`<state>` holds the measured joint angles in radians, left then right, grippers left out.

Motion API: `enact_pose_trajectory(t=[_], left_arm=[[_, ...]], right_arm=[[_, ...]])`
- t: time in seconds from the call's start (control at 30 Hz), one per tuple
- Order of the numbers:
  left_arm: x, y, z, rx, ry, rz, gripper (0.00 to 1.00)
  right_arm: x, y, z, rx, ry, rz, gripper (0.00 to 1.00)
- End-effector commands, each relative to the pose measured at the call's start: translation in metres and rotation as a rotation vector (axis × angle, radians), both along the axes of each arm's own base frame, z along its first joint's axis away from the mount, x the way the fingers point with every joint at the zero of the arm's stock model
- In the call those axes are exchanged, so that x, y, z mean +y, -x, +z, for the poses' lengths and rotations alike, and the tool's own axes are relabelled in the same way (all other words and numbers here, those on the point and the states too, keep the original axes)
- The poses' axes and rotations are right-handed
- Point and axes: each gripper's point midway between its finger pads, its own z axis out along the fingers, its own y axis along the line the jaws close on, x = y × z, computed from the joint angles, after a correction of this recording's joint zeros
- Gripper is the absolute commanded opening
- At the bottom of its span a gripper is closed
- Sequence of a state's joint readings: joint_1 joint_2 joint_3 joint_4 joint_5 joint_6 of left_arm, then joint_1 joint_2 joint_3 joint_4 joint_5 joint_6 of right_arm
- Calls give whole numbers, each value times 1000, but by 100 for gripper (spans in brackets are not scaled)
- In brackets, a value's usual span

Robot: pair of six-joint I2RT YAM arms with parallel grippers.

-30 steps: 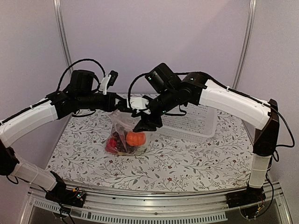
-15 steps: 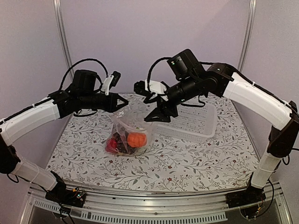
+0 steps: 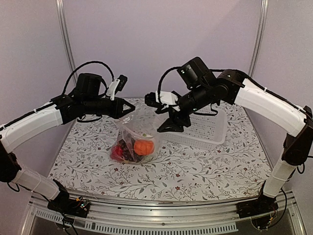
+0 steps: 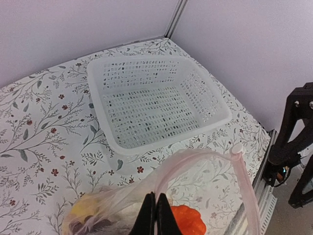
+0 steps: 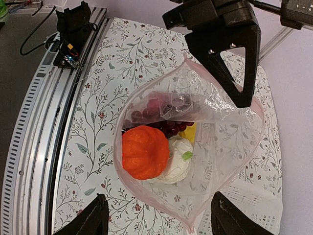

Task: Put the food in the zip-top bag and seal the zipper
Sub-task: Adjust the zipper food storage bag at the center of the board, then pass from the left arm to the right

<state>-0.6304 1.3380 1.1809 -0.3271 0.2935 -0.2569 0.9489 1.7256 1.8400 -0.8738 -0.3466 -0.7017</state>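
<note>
Looking down from the top camera, the zip-top bag [image 3: 133, 133] stands mouth-up on the flowered table [image 3: 205, 171], just beside the white basket [image 3: 208, 128], with the food heaped in its bottom and the orange fruit [image 3: 143, 147] showing brightest. The left gripper [image 3: 128, 108] is pinched onto the upper rim and holds it up. The right gripper [image 3: 168, 125] hovers near the opposite side of the mouth, spread and holding nothing.

Over to the left wrist: its fingers are clamped together on a fold of clear film, and the zipper [image 4: 205, 155] swings away in a wide loop, plainly unsealed.

Now the right wrist, straight down the open mouth: orange fruit, cauliflower [image 5: 178, 155], grape bunch [image 5: 166, 122] and a yellow piece [image 5: 190, 132] all sit inside. Its own fingers stand wide apart at the bottom of the frame.

The film looks thin, soft and slippery, and the light load is enough to make it sag. The firmer zip strip looks like the place to grip, probably at the end away from the left pinch, then press along it
</note>
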Motion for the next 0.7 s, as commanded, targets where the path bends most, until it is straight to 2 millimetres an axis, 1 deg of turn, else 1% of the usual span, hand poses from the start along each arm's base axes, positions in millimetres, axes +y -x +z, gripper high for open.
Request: enact_pose_trajectory(t=[0.0,0.07,0.13,0.2,0.27,0.3,0.33,0.4,0.53,0.6,0.67], left_arm=[[-7,3,7,-25,9,-29,0],[-6,4,7,-27,10,-32,0],[-6,5,7,-28,11,-34,0],[-6,7,7,-28,12,-39,0],[-6,8,8,-28,16,-44,0],[-5,9,8,-27,17,-45,0],[-5,10,8,-28,17,-45,0],[-4,11,10,-33,18,-46,0],[-1,13,14,-49,19,-43,0],[1,13,16,-61,16,-37,0],[3,14,15,-68,9,-34,0]], right_arm=[[11,13,-9,-66,65,69,70],[21,17,-16,-76,82,89,69],[29,17,-19,-97,90,91,69],[41,12,-16,-105,71,83,69],[50,12,-15,-73,55,79,69],[57,13,-22,-55,63,86,69],[61,15,-24,-48,67,88,69],[70,17,-40,-41,94,96,69],[78,18,-53,-51,114,103,66],[80,19,-50,-52,107,105,66],[78,19,-41,-62,86,105,67]])
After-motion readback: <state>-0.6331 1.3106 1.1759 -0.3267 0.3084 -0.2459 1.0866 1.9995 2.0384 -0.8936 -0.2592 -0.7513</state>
